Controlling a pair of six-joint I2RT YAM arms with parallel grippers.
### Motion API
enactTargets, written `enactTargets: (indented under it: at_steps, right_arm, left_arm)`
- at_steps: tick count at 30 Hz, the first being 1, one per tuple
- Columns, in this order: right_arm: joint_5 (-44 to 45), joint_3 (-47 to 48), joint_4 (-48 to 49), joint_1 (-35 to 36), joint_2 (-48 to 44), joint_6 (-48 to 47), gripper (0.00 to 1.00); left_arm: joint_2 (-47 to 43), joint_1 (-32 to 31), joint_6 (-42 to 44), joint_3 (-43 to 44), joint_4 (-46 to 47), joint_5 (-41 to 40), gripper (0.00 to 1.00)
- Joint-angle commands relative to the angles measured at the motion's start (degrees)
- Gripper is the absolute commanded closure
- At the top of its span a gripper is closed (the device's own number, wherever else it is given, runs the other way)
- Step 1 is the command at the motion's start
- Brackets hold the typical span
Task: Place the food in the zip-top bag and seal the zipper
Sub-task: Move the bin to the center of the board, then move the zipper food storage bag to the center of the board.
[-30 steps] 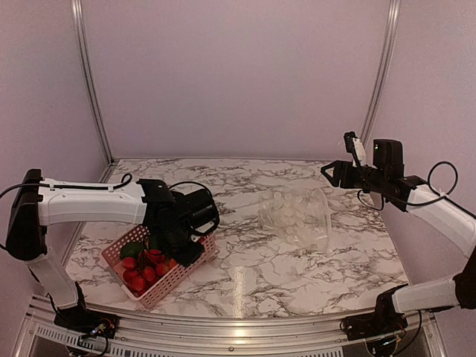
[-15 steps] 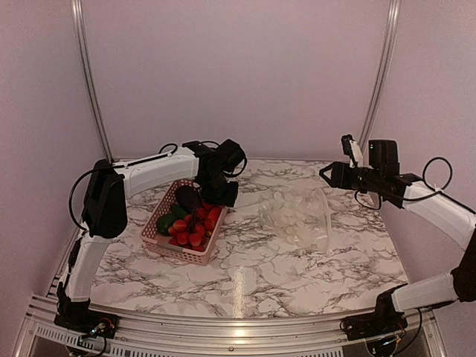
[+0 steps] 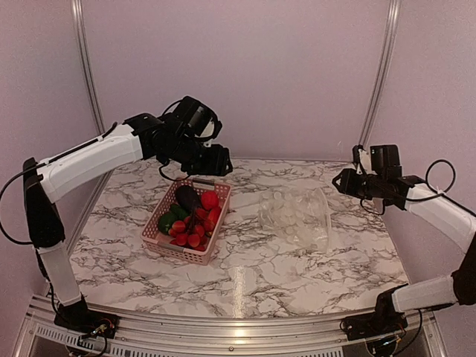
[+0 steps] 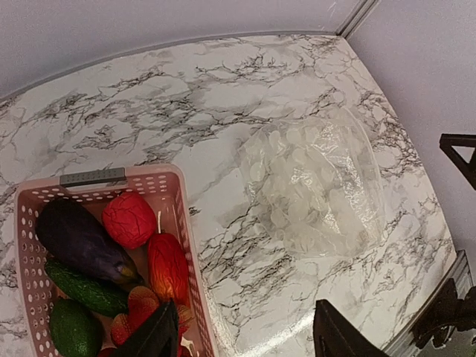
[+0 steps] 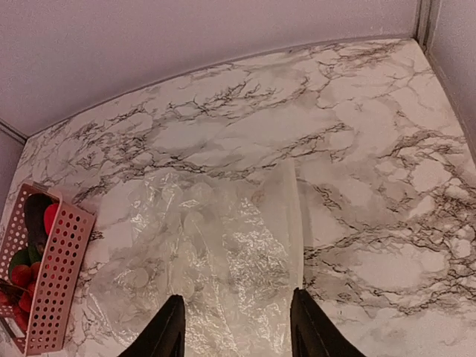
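Toy food (image 3: 190,217) heaped in pink basket (image 3: 175,253); clear dotted zip-top bag (image 3: 299,216) lies flat beside it, apart.

Food (image 3: 190,214) in basket (image 3: 175,254) — zip-top bag (image 3: 297,216) lies right, on table (image 3: 260,286).

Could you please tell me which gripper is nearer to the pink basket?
Left. The left gripper hovers above the basket's far end; the right gripper hangs beyond the bag.

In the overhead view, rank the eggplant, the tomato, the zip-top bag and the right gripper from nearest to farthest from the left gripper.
1. The eggplant and tomato, in the basket by the left gripper: too close to call.
2. The zip-top bag, mid-table.
3. The right gripper, far right.
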Motion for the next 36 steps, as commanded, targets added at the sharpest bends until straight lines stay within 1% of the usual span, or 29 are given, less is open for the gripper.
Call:
enactTargets:
  at_steps: [1,3,4,6,8,9,11,13,16,18,22,28,32,36]
  right_arm:
    - [6.2,0.5,-5.8,-4.7,1.9,3.4,0.55]
    - [6.2,1.7,-7.6,-7.0,4.9,3.1,0.56]
    - [6.5,2.4,-8.4,-7.3,6.8,2.7,0.56]
    - [7.2,4.1,-10.2,-7.3,10.7,1.8,0.56]
    - [7.3,5.9,-11.5,-7.4,14.6,1.4,0.55]
    - [7.2,6.8,-11.7,-7.5,16.3,1.1,0.55]
    - [7.3,8.2,-11.9,-7.5,18.9,0.7,0.55]
    - [7.5,9.0,-10.7,-7.5,21.0,0.0,0.54]
    - [9.5,10.0,-8.9,-7.5,24.3,-1.6,0.54]
    - [7.4,10.8,-7.5,-7.4,27.3,-3.2,0.53]
    - [0.3,11.2,-4.7,-7.5,31.3,-6.0,0.53]
    - [-14.7,8.0,4.0,-6.4,30.7,-6.4,0.47]
    - [-18.0,9.1,5.0,-1.7,32.1,-7.8,0.44]
    - [-20.7,11.7,5.2,3.5,34.6,-8.0,0.44]
  left_arm:
    - [-5.7,-2.0,8.9,-8.7,7.1,3.1,0.38]
    - [-9.2,-4.1,12.4,-14.1,11.8,-0.7,0.38]
    - [-10.9,-4.5,13.0,-16.8,14.2,-0.4,0.37]
    - [-13.9,-4.5,12.0,-21.7,19.3,0.3,0.36]
    - [-15.8,-4.5,10.2,-25.0,22.6,-0.2,0.32]
    - [-16.4,-4.5,9.0,-26.2,23.4,-0.6,0.30]
    - [-16.2,-4.5,8.3,-27.0,24.0,1.0,0.29]
    - [-15.9,-4.5,8.3,-27.7,24.7,2.8,0.30]
    - [-16.0,-4.5,7.3,-28.9,25.3,2.5,0.32]
    - [-16.4,-4.5,7.2,-29.6,25.8,2.6,0.32]
    - [-17.4,-4.5,7.9,-30.1,26.2,3.7,0.32]
    - [-18.3,-4.5,9.4,-30.9,24.7,2.7,0.32]
    - [-18.2,-4.5,9.9,-31.4,24.2,2.3,0.32]
    - [-17.2,-4.5,9.8,-30.6,23.7,2.4,0.32]
